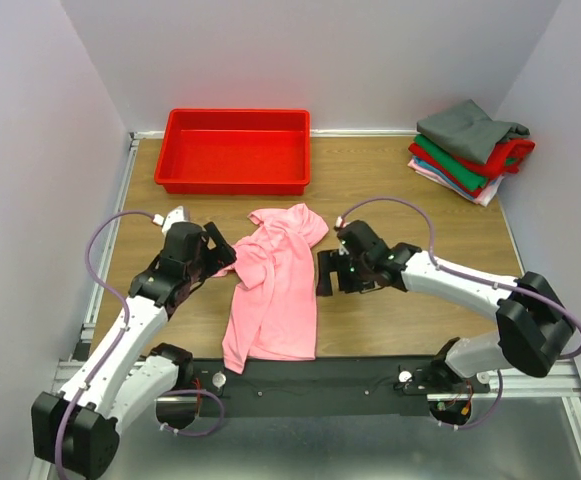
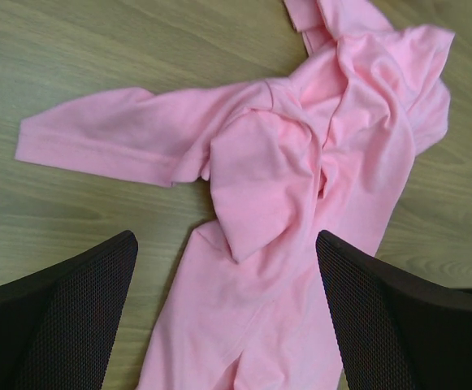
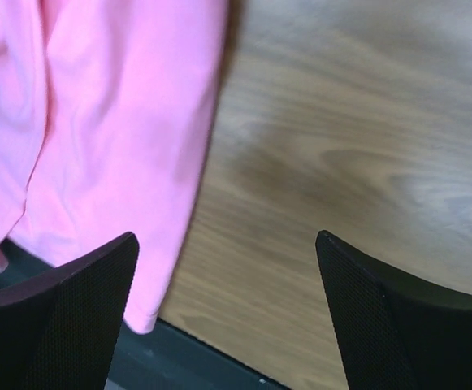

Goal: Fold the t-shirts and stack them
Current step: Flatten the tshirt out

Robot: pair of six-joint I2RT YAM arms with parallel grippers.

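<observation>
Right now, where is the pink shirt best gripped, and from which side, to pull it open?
Probably at the sleeve of the pink shirt, coming from the left with the left gripper. That sleeve lies flat and alone on the table, sticking out sideways; the middle is bunched, so the jaws there would pinch several layers.

Soft matt pink cloth on the t-shirt (image 1: pixel 275 285), creased all over. Wood grain on the table (image 1: pixel 390 190) (slight sheen), glossy red plastic tray (image 1: pixel 232 186).
</observation>
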